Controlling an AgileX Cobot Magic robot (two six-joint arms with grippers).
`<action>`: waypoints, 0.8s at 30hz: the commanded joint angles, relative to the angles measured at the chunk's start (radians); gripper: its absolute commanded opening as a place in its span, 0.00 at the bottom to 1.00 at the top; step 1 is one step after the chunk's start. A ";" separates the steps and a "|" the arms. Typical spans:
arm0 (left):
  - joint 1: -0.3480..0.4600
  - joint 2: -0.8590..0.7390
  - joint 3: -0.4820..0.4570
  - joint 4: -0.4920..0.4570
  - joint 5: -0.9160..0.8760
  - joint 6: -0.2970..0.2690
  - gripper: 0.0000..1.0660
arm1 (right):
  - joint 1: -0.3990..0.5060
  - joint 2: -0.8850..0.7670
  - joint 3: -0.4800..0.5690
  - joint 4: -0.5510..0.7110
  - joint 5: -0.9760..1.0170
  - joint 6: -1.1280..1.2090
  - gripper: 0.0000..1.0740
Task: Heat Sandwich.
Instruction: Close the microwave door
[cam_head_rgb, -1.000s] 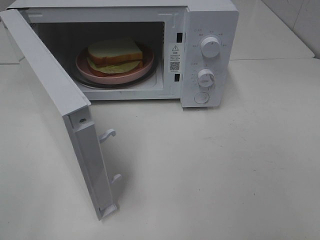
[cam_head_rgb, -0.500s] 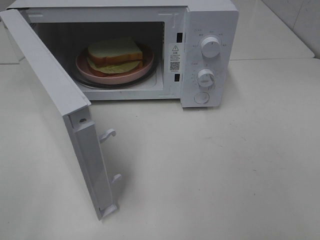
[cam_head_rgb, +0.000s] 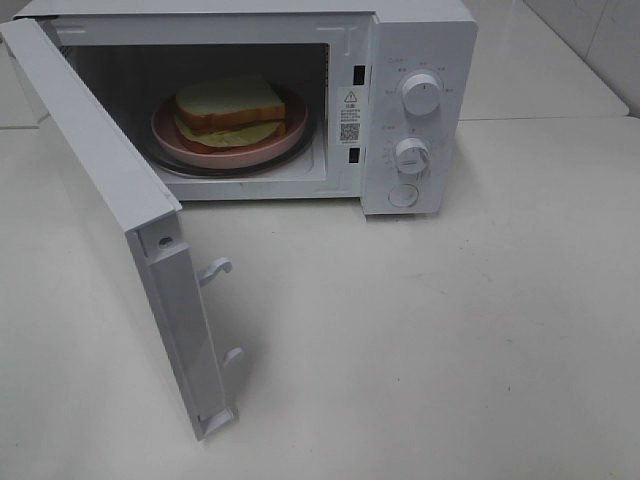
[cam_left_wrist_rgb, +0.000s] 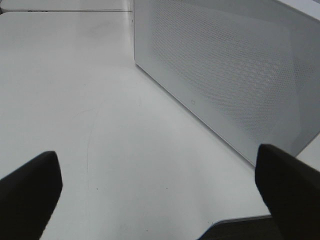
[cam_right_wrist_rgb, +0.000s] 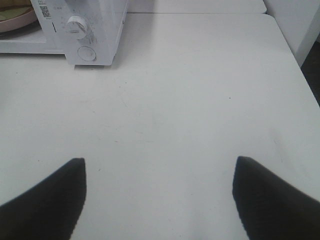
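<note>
I'm watching the table bearing the microwave at the far side, its door standing wide open to the near left. Inside, the pink plate is carrying the sandwich, while the left gripper and right gripper are both hovering spread open.

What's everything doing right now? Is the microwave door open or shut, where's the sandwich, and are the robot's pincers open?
White microwave oven door: swung wide open.
White-bread sandwich with tan crusts: lying on the plate, inside the oven.
Round pink plate: inside the oven, under the sandwich.
Left pincer: open, holding nothing.
Right pincer: open, holding nothing, above the white table.
</note>
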 joint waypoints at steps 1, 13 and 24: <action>-0.006 -0.015 0.000 -0.003 -0.012 -0.005 0.91 | -0.007 -0.027 0.000 0.002 -0.016 0.000 0.71; -0.006 -0.015 0.000 -0.003 -0.012 -0.005 0.91 | -0.007 -0.027 0.000 0.002 -0.016 0.000 0.71; -0.006 -0.006 -0.001 -0.004 -0.014 -0.007 0.91 | -0.007 -0.027 0.000 0.002 -0.016 0.000 0.71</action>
